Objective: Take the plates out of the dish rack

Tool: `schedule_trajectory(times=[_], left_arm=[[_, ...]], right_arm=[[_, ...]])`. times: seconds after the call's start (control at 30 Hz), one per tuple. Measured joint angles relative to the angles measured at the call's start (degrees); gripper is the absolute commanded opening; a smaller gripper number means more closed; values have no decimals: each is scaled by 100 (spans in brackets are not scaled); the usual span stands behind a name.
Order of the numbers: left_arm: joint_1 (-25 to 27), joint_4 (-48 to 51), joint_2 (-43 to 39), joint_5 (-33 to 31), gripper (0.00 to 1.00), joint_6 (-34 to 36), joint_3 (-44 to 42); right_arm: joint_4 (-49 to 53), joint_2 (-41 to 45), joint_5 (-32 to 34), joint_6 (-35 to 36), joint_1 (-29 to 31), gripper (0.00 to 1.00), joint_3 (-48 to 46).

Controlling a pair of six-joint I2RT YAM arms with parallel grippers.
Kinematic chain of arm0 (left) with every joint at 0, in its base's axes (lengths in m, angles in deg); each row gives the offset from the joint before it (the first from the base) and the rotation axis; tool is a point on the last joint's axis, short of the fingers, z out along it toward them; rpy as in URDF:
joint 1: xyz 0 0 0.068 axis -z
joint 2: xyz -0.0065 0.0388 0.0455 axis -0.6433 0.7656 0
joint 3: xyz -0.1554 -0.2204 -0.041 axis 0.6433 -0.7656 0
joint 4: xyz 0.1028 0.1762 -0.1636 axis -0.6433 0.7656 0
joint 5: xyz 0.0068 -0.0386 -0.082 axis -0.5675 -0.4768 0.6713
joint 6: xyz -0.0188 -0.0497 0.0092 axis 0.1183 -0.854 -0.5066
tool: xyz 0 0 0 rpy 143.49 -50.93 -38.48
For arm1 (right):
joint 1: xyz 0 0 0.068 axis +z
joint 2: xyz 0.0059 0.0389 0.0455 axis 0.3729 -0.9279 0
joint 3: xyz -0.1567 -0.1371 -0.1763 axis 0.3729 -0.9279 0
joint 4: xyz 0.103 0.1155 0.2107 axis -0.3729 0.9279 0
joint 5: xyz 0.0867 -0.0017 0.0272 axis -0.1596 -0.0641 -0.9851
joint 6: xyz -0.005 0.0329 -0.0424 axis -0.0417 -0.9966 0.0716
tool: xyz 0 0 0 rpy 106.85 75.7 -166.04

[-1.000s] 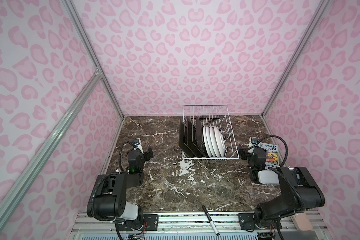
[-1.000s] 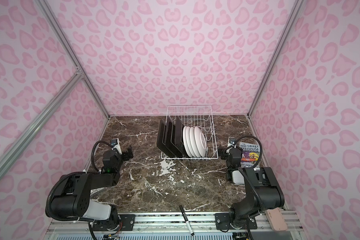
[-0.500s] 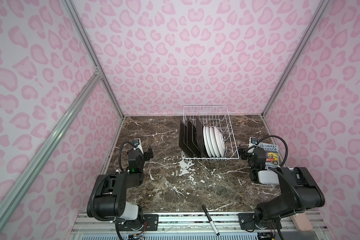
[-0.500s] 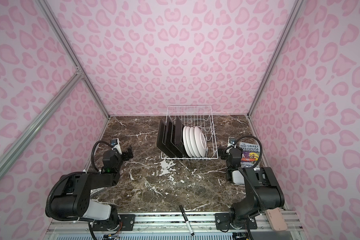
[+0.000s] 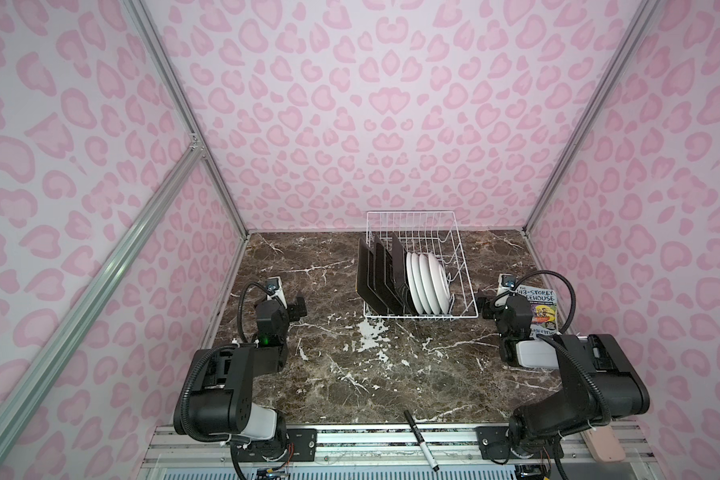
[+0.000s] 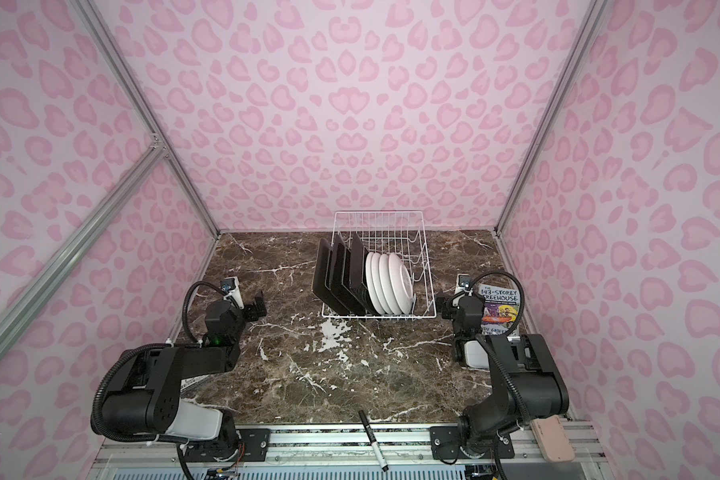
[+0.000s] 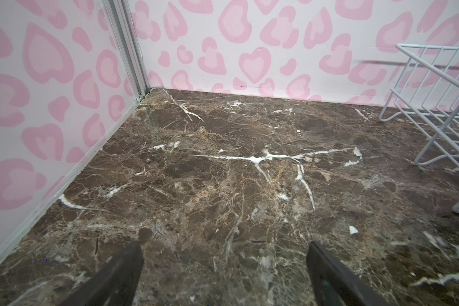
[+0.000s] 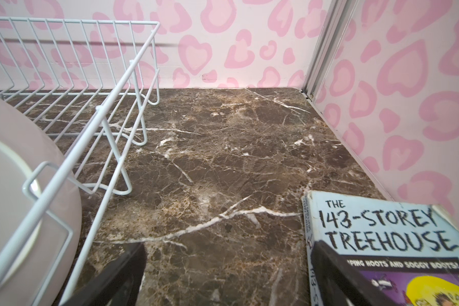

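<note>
Nothing moved. The left end effector (image 7: 224, 246) and right end effector (image 8: 229, 246) stay spread wide above the brown marble worktop (image 5: 350, 374), with pink walls (image 5: 391, 124) around.

White-coated wire dish rack (image 5: 428, 237), glossy round plates (image 5: 428, 286) (glazed ceramic), polished marble-look table (image 5: 350, 374).

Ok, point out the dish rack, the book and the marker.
dish rack (image 5: 411, 212): in a top view, far rim.
book (image 8: 382, 233): right wrist view, cover title.
marker (image 5: 415, 430): in a top view, black barrel.
</note>
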Motion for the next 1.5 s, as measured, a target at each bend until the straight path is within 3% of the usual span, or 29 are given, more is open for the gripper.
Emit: schedule_trajectory(times=[0.27,0.6,0.93,1.17,1.5], left_arm=[[0,66,-52,0,97,0,2],[9,1558,-1504,48,97,83,680],[20,3493,-2463,658,97,96,2267],[92,5027,-2430,1298,97,-184,3517],[372,6655,-1923,2417,97,-962,4752]], right_arm=[[0,92,-111,48,31,99,-57],[581,1237,146,166,212,99,-83],[2256,2461,468,-24,286,100,590],[3556,3156,400,-153,291,100,1128],[5195,3296,-577,-304,293,100,2264]])
